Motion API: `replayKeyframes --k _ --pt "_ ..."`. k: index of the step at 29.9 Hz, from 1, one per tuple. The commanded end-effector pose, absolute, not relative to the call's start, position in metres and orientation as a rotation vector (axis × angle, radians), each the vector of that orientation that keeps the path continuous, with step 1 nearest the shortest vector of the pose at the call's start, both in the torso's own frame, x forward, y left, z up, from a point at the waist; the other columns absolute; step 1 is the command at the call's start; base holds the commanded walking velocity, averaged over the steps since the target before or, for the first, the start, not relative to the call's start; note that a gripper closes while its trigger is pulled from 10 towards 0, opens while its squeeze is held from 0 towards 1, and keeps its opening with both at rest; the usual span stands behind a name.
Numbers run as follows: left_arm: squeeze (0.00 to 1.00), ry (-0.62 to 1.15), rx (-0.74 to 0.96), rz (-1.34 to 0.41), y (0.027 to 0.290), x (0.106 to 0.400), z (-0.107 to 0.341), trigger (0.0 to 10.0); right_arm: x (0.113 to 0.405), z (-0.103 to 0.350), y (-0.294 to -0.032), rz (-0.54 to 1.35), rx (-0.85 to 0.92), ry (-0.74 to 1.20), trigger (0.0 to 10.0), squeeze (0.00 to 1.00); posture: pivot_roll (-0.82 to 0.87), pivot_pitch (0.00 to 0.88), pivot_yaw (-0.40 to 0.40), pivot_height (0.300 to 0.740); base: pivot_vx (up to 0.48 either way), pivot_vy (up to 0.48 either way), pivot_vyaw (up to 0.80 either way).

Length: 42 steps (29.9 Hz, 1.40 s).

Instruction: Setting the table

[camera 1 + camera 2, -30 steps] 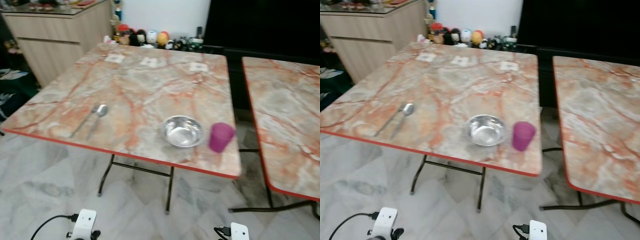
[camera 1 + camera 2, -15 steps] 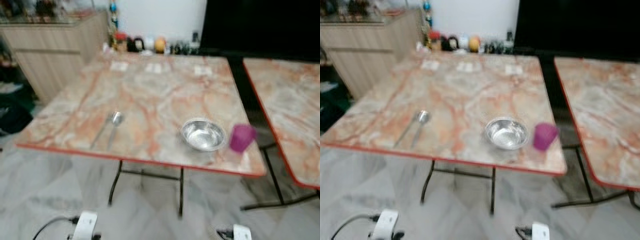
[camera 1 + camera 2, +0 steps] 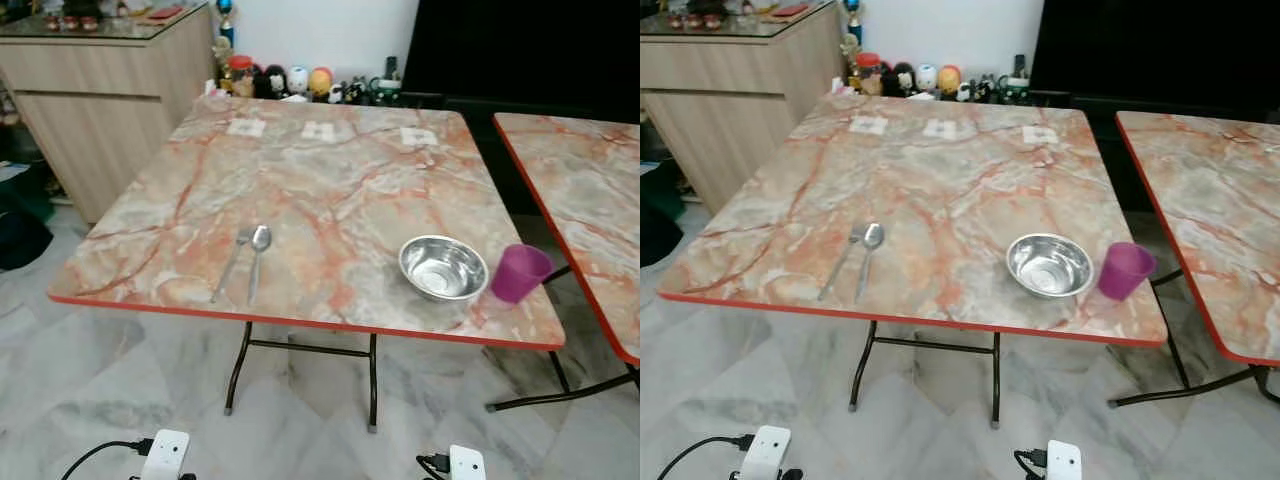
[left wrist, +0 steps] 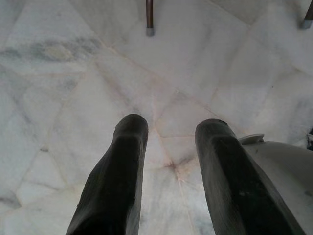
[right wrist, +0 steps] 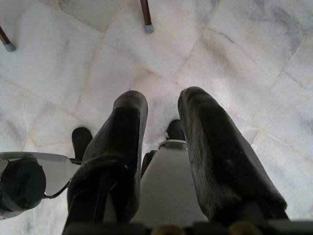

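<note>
From the head camera, a marble-patterned folding table [image 3: 330,180] with a red edge is standing on a pale tiled floor [image 3: 100,400]. A fork [image 3: 232,262] and a spoon [image 3: 257,258] are lying side by side near its front edge, handles toward the robot. Well to their right a steel bowl [image 3: 443,268] is sitting, with a purple cup [image 3: 519,272] just beside it at the table's right corner. A second table [image 3: 590,200] is standing to the right, and a wooden cabinet [image 3: 95,90] at the back left.

In the left wrist view, the left gripper [image 4: 168,161] is hanging over the floor, fingers parted and holding nothing; a table leg is showing far beyond the fingertips.

In the right wrist view, the right gripper [image 5: 164,122] is likewise hanging with fingers spread and empty, above bare tiles.
</note>
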<state>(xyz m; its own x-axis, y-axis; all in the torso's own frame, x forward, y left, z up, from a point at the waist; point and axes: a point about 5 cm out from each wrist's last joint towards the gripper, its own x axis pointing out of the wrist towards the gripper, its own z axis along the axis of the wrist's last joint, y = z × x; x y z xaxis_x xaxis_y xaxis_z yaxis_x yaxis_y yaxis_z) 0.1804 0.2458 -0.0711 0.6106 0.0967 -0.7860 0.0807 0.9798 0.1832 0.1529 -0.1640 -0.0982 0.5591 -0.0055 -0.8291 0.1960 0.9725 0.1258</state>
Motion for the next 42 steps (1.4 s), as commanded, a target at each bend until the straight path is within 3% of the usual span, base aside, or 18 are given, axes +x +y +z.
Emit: replayKeyframes --k 1,18,19,20,21,28,34,42 --pt "0.0 0.93 0.211 -0.004 0.244 0.177 -0.073 10.0 0.154 -0.097 -0.167 -0.129 0.212 0.966 10.0 1.0 0.16 0.005 -0.032 0.74 0.0 0.0 0.0" --pt "0.0 0.925 0.208 -0.005 0.245 0.177 -0.073 10.0 0.154 -0.097 -0.168 -0.137 0.213 0.965 10.0 1.0 0.16 0.005 -0.033 0.74 0.0 0.0 0.0" --pt "0.0 0.924 0.208 -0.008 0.243 0.178 -0.073 10.0 0.155 -0.097 -0.168 -0.137 0.208 0.961 10.0 0.34 0.16 0.009 -0.033 0.74 0.0 0.0 0.0" --pt "0.0 0.923 0.208 -0.009 0.243 0.178 -0.073 10.0 0.155 -0.097 -0.168 -0.138 0.206 0.959 10.0 0.34 0.16 0.009 -0.033 0.74 0.0 0.0 0.0" --pt "0.0 0.922 0.208 -0.01 0.242 0.178 -0.073 10.0 0.155 -0.097 -0.169 -0.144 0.205 0.95 10.0 0.0 0.16 0.009 -0.033 0.74 0.0 0.0 0.0" --pt "0.0 0.915 0.206 -0.012 0.239 0.179 -0.073 10.0 0.158 -0.092 -0.177 -0.269 0.142 0.86 10.0 0.0 0.14 0.011 -0.045 0.74 0.0 0.0 0.0" --pt "0.0 0.916 0.203 -0.013 0.237 0.178 -0.074 10.0 0.155 -0.092 -0.178 -0.347 0.235 0.835 10.0 0.0 0.12 0.009 -0.06 0.74 0.0 0.0 0.0" --pt "0.0 0.914 0.199 -0.013 0.237 0.176 -0.075 10.0 0.157 -0.09 -0.179 -0.333 0.231 0.802 10.0 0.0 0.11 0.009 -0.069 0.74 0.0 0.0 0.0"
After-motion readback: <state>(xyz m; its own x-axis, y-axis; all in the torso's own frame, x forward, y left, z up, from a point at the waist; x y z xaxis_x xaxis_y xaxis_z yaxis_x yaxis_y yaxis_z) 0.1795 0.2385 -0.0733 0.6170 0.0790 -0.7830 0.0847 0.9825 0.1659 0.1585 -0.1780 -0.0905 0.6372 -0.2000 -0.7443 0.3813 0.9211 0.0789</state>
